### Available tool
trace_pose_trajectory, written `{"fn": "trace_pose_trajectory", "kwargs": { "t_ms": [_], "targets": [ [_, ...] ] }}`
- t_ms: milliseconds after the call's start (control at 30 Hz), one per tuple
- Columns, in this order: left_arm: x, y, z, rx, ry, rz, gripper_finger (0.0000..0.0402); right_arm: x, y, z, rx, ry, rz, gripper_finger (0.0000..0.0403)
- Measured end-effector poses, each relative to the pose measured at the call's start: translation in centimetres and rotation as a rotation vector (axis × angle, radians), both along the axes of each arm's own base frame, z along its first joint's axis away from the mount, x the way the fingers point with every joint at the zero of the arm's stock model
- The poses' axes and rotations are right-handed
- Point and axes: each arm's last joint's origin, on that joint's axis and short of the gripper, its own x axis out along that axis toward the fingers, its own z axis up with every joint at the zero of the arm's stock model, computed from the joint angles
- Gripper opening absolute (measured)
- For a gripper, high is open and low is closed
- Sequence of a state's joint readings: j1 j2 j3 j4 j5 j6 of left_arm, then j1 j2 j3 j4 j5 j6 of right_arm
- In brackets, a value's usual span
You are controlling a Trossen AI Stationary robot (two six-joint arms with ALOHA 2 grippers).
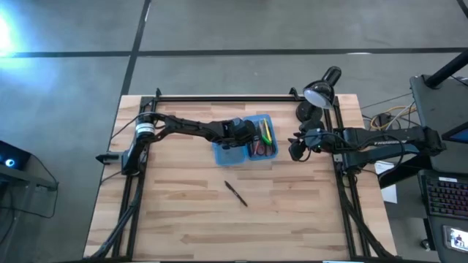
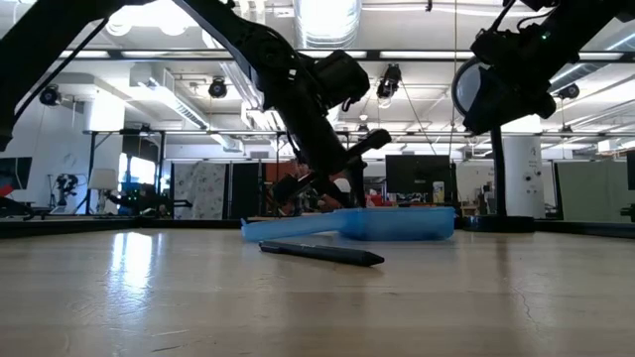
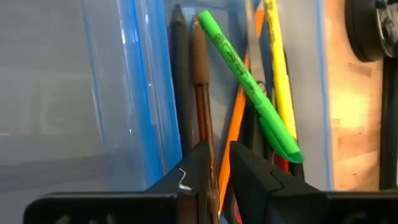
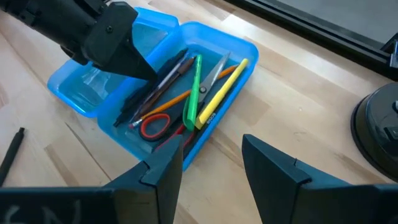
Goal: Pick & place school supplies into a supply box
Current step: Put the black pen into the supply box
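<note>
On the pale wooden table (image 1: pixel 183 212) the open blue supply box (image 1: pixel 228 155) lies near the back, holding green, yellow and orange pens and red scissors (image 4: pixel 155 126). The left gripper (image 3: pixel 217 163) reaches into it, its fingers slightly open. A black pen (image 1: pixel 235 193) lies apart on the wood. The right gripper (image 4: pixel 211 158) hovers beside the box, fingers spread.

Open blue supply box (image 4: pixel 239 56) holds pens; black pen (image 1: pixel 235 193) outside.

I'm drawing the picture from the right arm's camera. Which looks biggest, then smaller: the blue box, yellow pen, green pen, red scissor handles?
1. Translucent blue plastic box
2. Yellow pen and green pen: they look about the same, too close to rank
3. Red scissor handles, smallest
</note>
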State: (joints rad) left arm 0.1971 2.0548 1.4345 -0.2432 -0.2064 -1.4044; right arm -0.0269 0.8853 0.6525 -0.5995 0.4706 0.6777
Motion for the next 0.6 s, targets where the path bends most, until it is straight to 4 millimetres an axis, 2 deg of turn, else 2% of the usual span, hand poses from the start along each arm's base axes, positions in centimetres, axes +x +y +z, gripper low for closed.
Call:
{"fn": "trace_pose_trajectory", "kwargs": {
  "t_ms": [367, 600],
  "targets": [
    [-0.4, -1.1, 0.0, -0.061, 0.054, -0.049, 0.005, 0.0, 0.0, 0.0, 0.0, 0.004, -0.001, 0.0155],
    [-0.7, -2.3, 2.7, 0.011, 0.029, -0.062, 0.0051, 0.0, 0.0, -0.1, -0.005, 0.009, 0.004, 0.0155]
  ]
}}
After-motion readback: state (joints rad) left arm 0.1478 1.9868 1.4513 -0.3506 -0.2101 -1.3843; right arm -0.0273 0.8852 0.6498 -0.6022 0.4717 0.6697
